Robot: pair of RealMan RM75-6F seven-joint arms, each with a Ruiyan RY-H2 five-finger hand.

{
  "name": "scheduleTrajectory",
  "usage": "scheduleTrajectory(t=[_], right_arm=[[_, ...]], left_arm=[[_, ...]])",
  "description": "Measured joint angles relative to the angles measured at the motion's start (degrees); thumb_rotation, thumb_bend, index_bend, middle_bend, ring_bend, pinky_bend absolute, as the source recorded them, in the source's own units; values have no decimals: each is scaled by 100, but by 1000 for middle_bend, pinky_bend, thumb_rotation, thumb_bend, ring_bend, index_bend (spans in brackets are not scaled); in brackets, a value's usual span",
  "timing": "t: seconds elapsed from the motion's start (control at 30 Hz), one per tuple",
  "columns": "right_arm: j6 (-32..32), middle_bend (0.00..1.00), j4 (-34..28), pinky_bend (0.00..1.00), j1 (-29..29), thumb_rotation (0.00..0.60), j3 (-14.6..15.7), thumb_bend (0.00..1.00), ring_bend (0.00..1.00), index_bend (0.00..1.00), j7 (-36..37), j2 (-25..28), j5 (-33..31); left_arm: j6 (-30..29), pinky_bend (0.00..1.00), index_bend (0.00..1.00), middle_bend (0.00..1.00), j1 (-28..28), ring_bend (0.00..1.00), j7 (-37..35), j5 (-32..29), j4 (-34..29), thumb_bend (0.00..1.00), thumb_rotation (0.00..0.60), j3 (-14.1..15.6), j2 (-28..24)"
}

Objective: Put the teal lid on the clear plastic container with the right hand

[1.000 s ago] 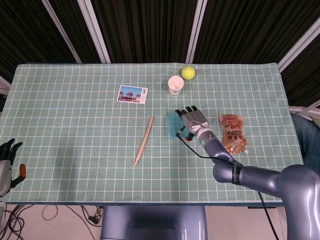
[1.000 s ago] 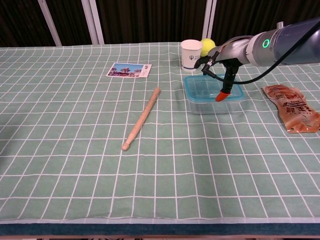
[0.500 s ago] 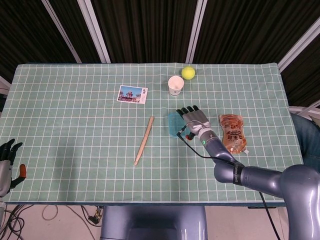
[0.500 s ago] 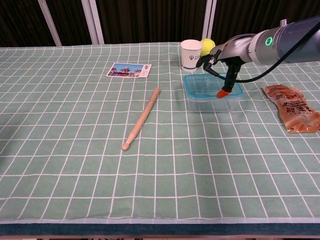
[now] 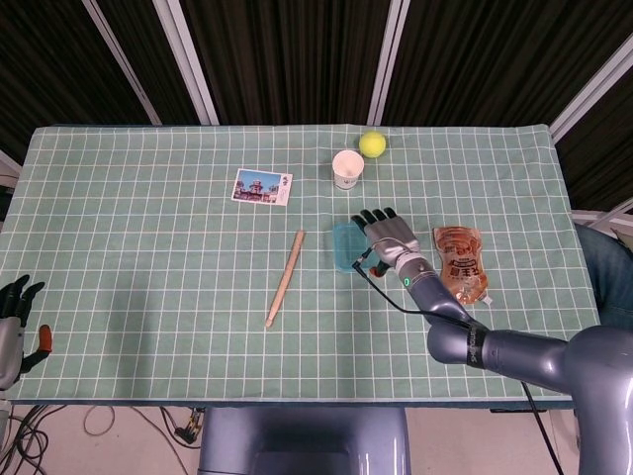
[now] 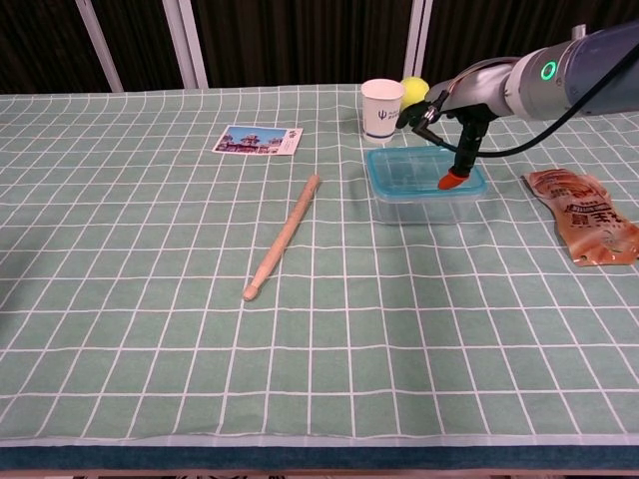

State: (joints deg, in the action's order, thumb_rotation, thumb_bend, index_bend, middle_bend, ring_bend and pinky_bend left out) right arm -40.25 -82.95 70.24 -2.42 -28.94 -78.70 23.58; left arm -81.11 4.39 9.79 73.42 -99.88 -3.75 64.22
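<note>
The clear plastic container [image 6: 423,206] stands right of the table's middle with the teal lid [image 6: 411,171] lying flat on top of it. In the head view only the lid's left part [image 5: 343,247] shows past my right hand [image 5: 389,236]. That hand [image 6: 456,103] hovers over the lid's right side with its fingers spread and nothing in it. Its orange thumb tip hangs down to the lid's right edge; I cannot tell if it touches. My left hand [image 5: 13,319] rests off the table's front left corner, fingers apart and empty.
A white paper cup [image 6: 381,107] and a yellow tennis ball [image 6: 413,90] stand just behind the container. An orange snack packet [image 6: 589,228] lies to its right. A wooden stick [image 6: 283,238] and a postcard [image 6: 258,141] lie to its left.
My right hand has drifted to the right and risen slightly over the lid. The lid and container have stayed where they were. The left hand has not moved.
</note>
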Motion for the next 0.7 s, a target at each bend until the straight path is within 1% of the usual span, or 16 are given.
scheduleTrajectory(t=[0.03, 0.1, 0.2, 0.3, 0.4, 0.47, 0.6, 0.7], right_arm=[[-53, 116, -83, 0, -17, 600, -15, 300, 0, 43, 18, 48, 17], [-237, 149, -249, 0, -81, 600, -67, 301, 0, 128, 87, 130, 102], [-609, 171, -468, 0, -254, 600, -180, 301, 0, 216, 288, 188, 389], [-937, 214, -725, 0, -476, 600, -265, 319, 0, 262, 498, 239, 807], [-1201, 238, -1017, 0, -691, 600, -328, 396, 0, 324, 651, 316, 1202], [-1362, 240, -1206, 0, -820, 600, -372, 421, 0, 352, 717, 375, 1392], [-1521, 240, -1468, 0, -981, 600, -455, 448, 0, 400, 801, 466, 1543], [-1591, 240, -1632, 0, -1071, 600, -510, 471, 0, 417, 828, 523, 1606]], left_arm=[[1, 0, 114, 0, 1, 0, -1, 1, 0, 568, 600, 0, 0], [4, 0, 114, 0, 1, 0, -6, -3, -4, 568, 600, 0, -2], [14, 0, 114, 0, 1, 0, -15, -11, -12, 568, 600, 1, -8], [33, 0, 114, 0, 4, 0, -25, -17, -20, 568, 600, 5, -15], [23, 0, 114, 0, 1, 0, -42, 16, -29, 568, 600, 13, -20], [20, 0, 114, 0, -2, 0, -52, 30, -35, 568, 600, 19, -24], [21, 0, 114, 0, -6, 0, -84, 43, -39, 568, 600, 25, -34], [32, 0, 114, 0, -5, 0, -101, 41, -46, 568, 600, 27, -39]])
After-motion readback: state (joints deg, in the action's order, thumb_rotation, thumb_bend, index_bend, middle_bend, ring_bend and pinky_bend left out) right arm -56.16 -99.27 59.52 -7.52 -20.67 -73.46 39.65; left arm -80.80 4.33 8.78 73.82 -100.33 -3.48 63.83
